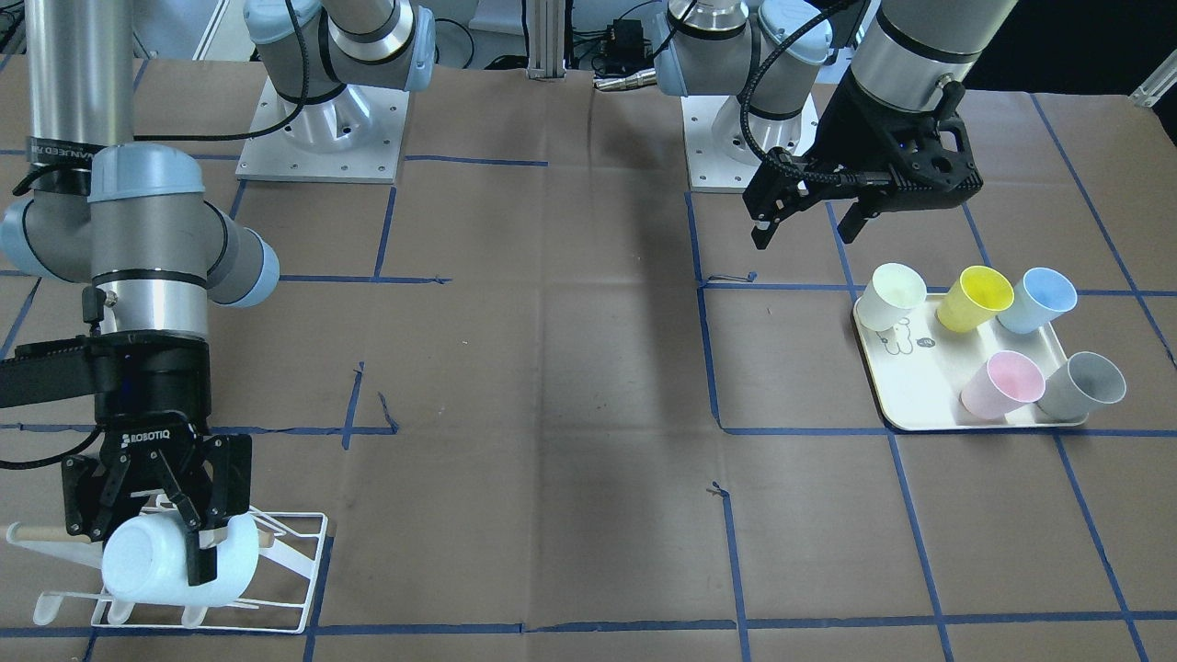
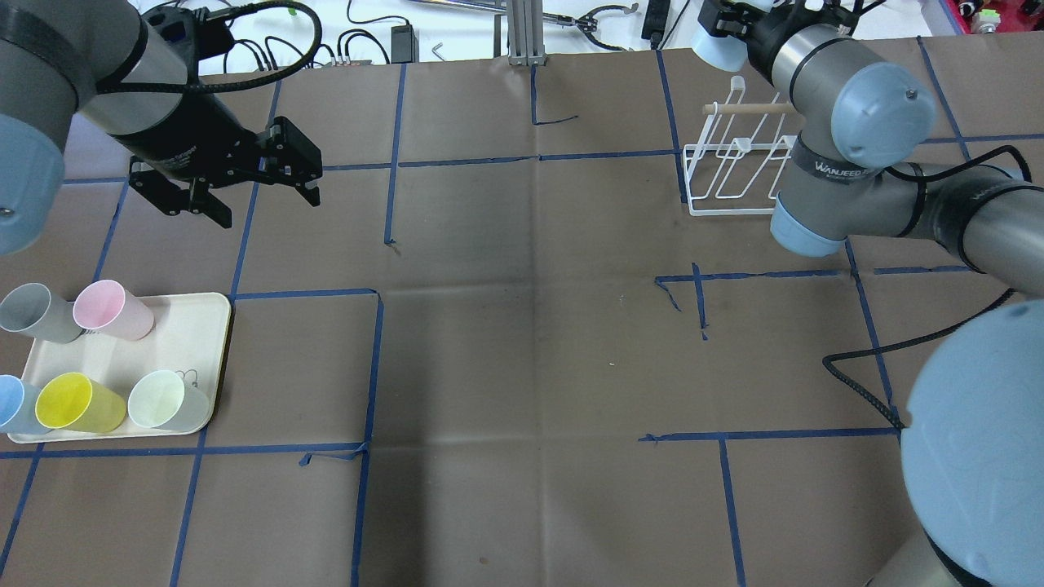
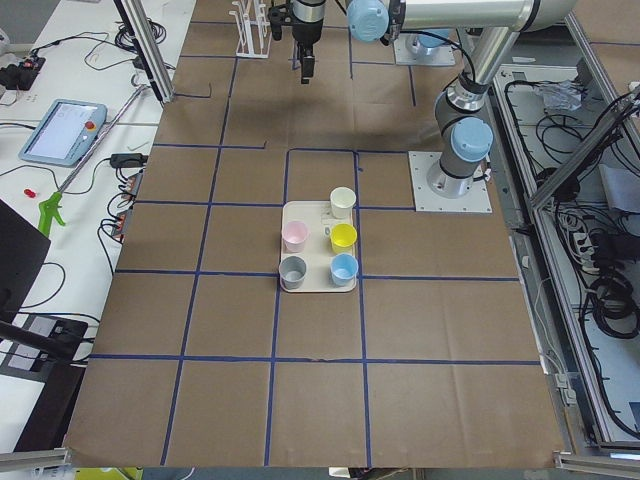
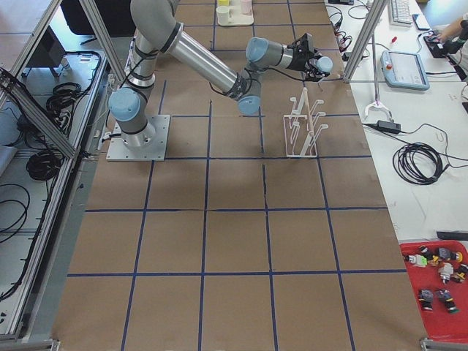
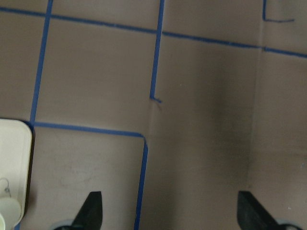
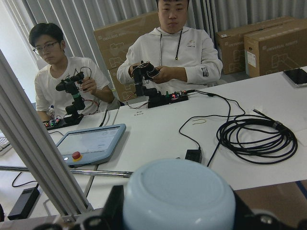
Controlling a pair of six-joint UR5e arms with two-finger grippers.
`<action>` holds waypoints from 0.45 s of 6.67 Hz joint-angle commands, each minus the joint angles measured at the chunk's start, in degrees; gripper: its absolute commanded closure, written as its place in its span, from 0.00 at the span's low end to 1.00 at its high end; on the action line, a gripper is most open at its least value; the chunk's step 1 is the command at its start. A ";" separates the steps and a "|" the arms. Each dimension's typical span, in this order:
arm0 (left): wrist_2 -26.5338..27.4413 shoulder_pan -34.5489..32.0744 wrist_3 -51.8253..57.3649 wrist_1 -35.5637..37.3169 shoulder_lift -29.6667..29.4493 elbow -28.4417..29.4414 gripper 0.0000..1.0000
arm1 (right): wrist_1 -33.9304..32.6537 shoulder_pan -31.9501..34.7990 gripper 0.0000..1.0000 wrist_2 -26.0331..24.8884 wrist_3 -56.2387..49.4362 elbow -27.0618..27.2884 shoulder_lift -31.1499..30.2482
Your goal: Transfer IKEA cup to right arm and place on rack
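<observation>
My right gripper (image 1: 152, 542) is shut on a pale blue-white IKEA cup (image 1: 175, 563), which lies on its side right over the white wire rack (image 1: 294, 588) at the table's corner. I cannot tell whether the cup touches the prongs. In the right wrist view the cup's base (image 6: 177, 196) fills the bottom, between the fingers. The rack also shows in the overhead view (image 2: 734, 175), partly hidden by my right arm (image 2: 848, 122). My left gripper (image 1: 805, 234) is open and empty, hovering above the table beside the tray; its fingertips (image 5: 91, 206) stand wide apart.
A cream tray (image 1: 906, 400) holds several cups: white (image 1: 892, 294), yellow (image 1: 975, 296), blue (image 1: 1039, 299), pink (image 1: 1002, 382) and grey (image 1: 1085, 384). It also shows in the overhead view (image 2: 196, 326). Two operators (image 6: 177, 52) sit beyond the table's edge.
</observation>
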 commanded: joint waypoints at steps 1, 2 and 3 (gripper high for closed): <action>0.19 -0.05 -0.83 -3.57 -0.16 0.04 0.00 | -0.63 -2.01 0.91 -1.44 -6.28 -3.06 3.93; 1.49 -0.05 -0.75 -2.78 -0.16 0.04 0.00 | -0.89 -2.28 0.91 -1.44 -7.61 -4.38 5.43; 2.03 -0.05 0.12 -2.77 0.19 0.04 0.00 | -0.89 -2.29 0.91 -1.44 -10.14 -4.39 6.05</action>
